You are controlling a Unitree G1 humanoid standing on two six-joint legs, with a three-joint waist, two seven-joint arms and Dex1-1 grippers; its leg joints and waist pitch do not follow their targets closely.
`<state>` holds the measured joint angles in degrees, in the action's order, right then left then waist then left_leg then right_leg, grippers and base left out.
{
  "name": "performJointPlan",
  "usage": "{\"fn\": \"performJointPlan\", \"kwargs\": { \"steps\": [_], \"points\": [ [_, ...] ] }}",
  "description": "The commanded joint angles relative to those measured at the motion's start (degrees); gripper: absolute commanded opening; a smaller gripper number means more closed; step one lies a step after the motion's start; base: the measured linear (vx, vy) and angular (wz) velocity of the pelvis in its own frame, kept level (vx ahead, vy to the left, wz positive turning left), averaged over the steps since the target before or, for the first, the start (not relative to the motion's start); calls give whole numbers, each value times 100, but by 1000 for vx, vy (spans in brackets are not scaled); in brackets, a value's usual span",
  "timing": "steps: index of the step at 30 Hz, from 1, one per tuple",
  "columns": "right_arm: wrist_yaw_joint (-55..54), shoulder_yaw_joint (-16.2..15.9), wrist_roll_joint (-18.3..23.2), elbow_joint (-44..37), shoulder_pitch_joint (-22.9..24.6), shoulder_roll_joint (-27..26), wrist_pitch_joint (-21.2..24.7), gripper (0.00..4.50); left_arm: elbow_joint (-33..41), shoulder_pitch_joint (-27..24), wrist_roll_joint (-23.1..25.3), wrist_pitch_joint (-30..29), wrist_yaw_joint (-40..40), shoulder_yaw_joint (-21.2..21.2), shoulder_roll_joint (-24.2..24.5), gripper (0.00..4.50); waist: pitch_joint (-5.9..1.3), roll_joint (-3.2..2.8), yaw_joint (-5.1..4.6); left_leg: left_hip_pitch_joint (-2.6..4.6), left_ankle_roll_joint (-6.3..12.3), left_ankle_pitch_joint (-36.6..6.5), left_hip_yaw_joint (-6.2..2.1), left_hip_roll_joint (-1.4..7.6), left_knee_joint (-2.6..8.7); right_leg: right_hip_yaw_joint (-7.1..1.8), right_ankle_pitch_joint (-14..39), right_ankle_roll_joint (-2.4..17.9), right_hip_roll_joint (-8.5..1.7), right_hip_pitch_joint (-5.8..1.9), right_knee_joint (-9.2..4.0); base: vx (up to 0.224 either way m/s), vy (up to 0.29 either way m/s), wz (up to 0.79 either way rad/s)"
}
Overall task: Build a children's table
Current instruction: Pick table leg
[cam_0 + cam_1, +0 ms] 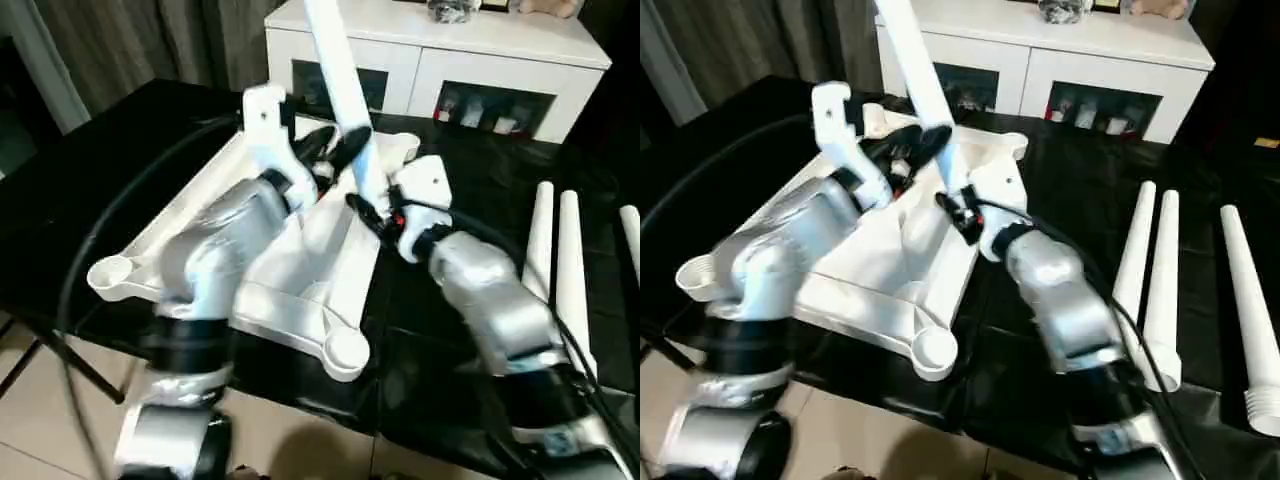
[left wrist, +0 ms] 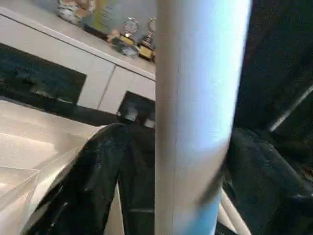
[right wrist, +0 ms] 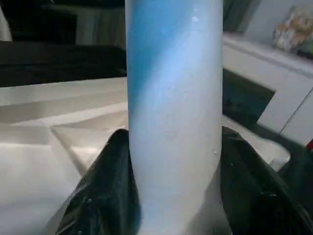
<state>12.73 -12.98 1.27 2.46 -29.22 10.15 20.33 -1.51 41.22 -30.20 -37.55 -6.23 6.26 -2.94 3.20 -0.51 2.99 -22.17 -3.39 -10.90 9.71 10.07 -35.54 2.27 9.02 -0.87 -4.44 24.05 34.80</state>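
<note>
White leg (image 1: pixel 338 75) is held steeply above the upturned tabletop (image 1: pixel 330 265) — we are clamping it low with the right gripper (image 1: pixel 372 212); the left gripper (image 1: pixel 332 148) is loosely straddling it above.

My left arm (image 1: pixel 225 240): silver rounded forearm shell, black band below it, then more silver casing. White blocky wrist housing (image 1: pixel 265 120) with small dark screw dot. Thick black cable (image 1: pixel 110 230) loops along outer side. Left gripper (image 1: pixel 335 148): two glossy black fingers (image 2: pixel 88 186), broad, rounded.

My right arm (image 1: pixel 495 300): same silver shell, black collar, black cables trailing toward elbow. White wrist block (image 1: pixel 425 185), one dark screw. Small red mark (image 1: pixel 399 220) beside black fingers of right gripper (image 1: pixel 368 212).
</note>
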Motion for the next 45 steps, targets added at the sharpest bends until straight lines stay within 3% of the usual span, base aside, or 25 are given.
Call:
{"fn": "performJointPlan", "kwargs": {
  "steps": [1,3,6,11,12,25,27,32,34,36,38,42,45],
  "points": [
    [-107,-22,-99,-12,-92,-40,-152,195,-51,93,31,9,104,40,-2,382,-412,31,-1,59,-43,-1143,-52,169,453,-183,1196,976,-239,-317,-385,0,0,0],
    [-189,5,-159,15,-108,-93,-230,195,-67,102,50,-9,139,54,-13,385,-408,15,-3,64,-46,-1163,-55,172,460,-180,1156,983,-231,-310,-386,0,0,0],
    [-264,27,-249,115,-143,-150,-382,195,-98,125,31,-11,291,152,-77,423,-402,12,-10,81,-73,-1307,-52,178,467,-180,1202,997,-231,-303,-394,0,0,0],
    [-198,41,-243,179,-153,-177,-492,195,-125,131,-32,-37,302,224,-105,425,-394,26,-10,70,-53,-1349,-54,169,471,-179,1305,938,-233,-311,-402,0,0,0],
    [-168,30,-248,173,-151,-178,-524,195,-98,118,-69,-48,276,225,-111,402,-399,32,-6,73,-54,-1347,-52,169,466,-180,1307,929,-236,-309,-401,0,0,0],
    [-27,23,-241,218,-141,-224,-654,195,9,95,-250,-130,157,246,-104,314,-403,16,-6,72,-18,-1280,-51,172,463,-182,1116,1029,-236,-317,-378,0,0,0],
    [-16,45,-234,227,-149,-230,-652,195,9,98,-262,-133,179,258,-94,277,-401,10,-7,76,-19,-1304,-52,175,466,-181,1127,1032,-232,-313,-382,0,0,0],
    [36,69,-228,245,-166,-239,-689,195,4,111,-340,-140,79,290,-72,251,-399,14,-9,77,-23,-1323,-52,177,470,-182,1152,1040,-233,-311,-384,0,0,0],
    [180,99,-61,191,-148,-281,-661,195,27,97,-328,-101,-97,248,14,229,-401,13,-9,80,-15,-1338,-52,175,471,-181,1167,1029,-234,-312,-386,0,0,0],
    [450,128,209,80,-108,-311,-556,251,63,74,-334,-120,-275,188,132,219,-400,3,-9,84,0,-1344,-57,179,474,-182,1148,1025,-236,-312,-384,0,0,0],
    [532,146,293,25,-90,-311,-531,268,93,58,-348,-133,-408,139,210,199,-401,-6,-8,90,7,-1367,-58,185,480,-181,1140,1039,-233,-306,-379,0,0,0],
    [1137,373,1029,-353,10,-236,-48,303,315,-59,-511,-377,-1218,-158,715,194,-402,-10,4,94,79,-1264,-61,192,485,-187,955,1115,-233,-326,-342,0,0,0],
    [1492,426,1297,-529,56,-67,195,332,445,-115,-650,-507,-1673,-268,979,191,-399,-36,7,105,23,-1213,-56,207,485,-187,850,1222,-234,-307,-328,0,0,0]
  ]
}}
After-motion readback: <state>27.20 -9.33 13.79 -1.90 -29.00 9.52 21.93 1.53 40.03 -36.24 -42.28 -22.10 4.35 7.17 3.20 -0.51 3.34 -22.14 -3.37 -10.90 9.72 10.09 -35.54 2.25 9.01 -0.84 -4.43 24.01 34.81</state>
